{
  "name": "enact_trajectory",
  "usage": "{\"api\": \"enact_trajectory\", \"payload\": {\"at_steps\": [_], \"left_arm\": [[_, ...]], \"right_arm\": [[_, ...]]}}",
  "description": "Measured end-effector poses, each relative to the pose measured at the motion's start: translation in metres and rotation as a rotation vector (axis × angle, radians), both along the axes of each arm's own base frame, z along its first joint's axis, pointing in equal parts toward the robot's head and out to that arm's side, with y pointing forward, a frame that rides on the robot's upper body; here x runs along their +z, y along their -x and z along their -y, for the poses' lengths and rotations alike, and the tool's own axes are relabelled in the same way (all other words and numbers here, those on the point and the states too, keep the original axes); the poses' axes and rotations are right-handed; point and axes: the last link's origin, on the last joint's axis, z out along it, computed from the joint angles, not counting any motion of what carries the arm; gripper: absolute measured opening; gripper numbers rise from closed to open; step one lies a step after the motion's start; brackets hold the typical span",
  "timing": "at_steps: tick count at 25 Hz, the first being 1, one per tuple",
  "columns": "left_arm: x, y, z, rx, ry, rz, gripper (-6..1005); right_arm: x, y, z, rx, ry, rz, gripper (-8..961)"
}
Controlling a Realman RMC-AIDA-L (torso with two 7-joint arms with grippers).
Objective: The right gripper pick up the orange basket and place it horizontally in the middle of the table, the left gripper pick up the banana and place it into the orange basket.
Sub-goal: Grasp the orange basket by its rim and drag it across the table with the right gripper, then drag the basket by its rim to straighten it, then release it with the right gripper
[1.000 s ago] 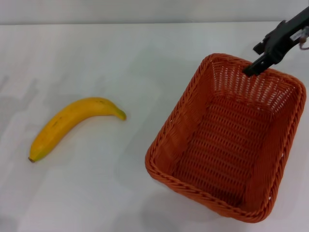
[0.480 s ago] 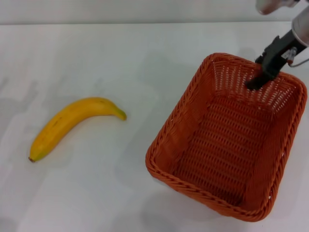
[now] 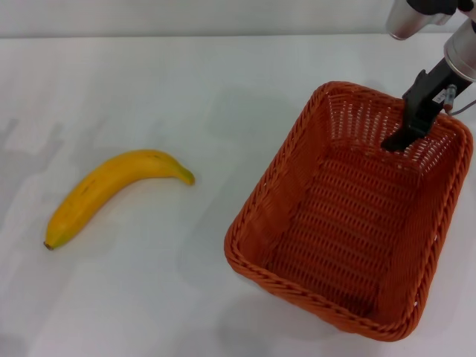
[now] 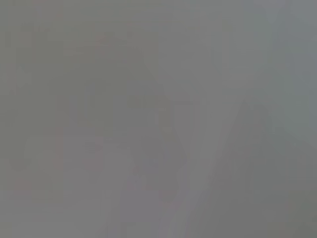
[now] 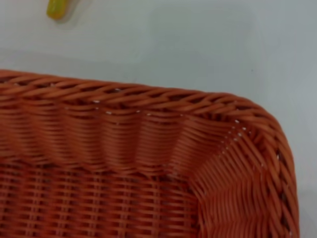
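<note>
Reaching into orange basket (image 3: 349,223): right gripper (image 3: 405,137), fingers' state indiscernible; left gripper unseen, its view blank.

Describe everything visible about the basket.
The basket is burnt orange, rectangular and woven like wicker, with a braided rim and openwork sloping sides. It sits upright and empty on the table's right side, angled diagonally. The right gripper dips inside its far wall; whether it touches is unclear. The banana lies apart, to its left.

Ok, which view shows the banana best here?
The head view: the whole banana lies in sight on the table, apart from the orange basket. The right wrist view catches only its tip at the edge; the left wrist view shows none of it.
</note>
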Motion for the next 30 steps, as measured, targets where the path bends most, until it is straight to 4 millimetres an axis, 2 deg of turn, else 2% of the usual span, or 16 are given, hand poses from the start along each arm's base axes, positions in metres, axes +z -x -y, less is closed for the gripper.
{"api": "enact_trajectory", "payload": {"at_steps": [8,13,14,15,18,23,27,30], "left_arm": [[0.000,0.000,0.000,0.002,-0.003,-0.001,878],[0.010,0.003,0.001,0.017,-0.068,-0.004,878],[0.011,0.004,0.002,0.019,-0.076,-0.004,878],[0.011,0.004,0.002,0.019,-0.076,-0.004,878],[0.028,0.010,0.005,0.042,-0.164,-0.009,878],[0.054,0.018,0.010,0.075,-0.283,-0.016,878],[0.068,0.020,0.010,0.078,-0.316,-0.049,878],[0.074,0.018,0.004,0.070,-0.321,-0.061,878]], "right_arm": [[0.001,0.003,-0.002,-0.014,-0.006,0.029,500],[0.004,0.002,-0.002,-0.130,-0.041,0.029,289],[0.006,0.002,-0.002,-0.167,-0.058,0.026,280],[0.010,0.002,-0.003,-0.206,-0.083,0.021,271],[0.028,0.004,-0.009,-0.326,-0.172,-0.036,245],[0.069,0.003,-0.015,-0.591,-0.315,-0.277,198],[0.085,-0.006,-0.010,-0.735,-0.403,-0.367,146],[0.089,-0.022,0.002,-0.848,-0.439,-0.464,144]]}}
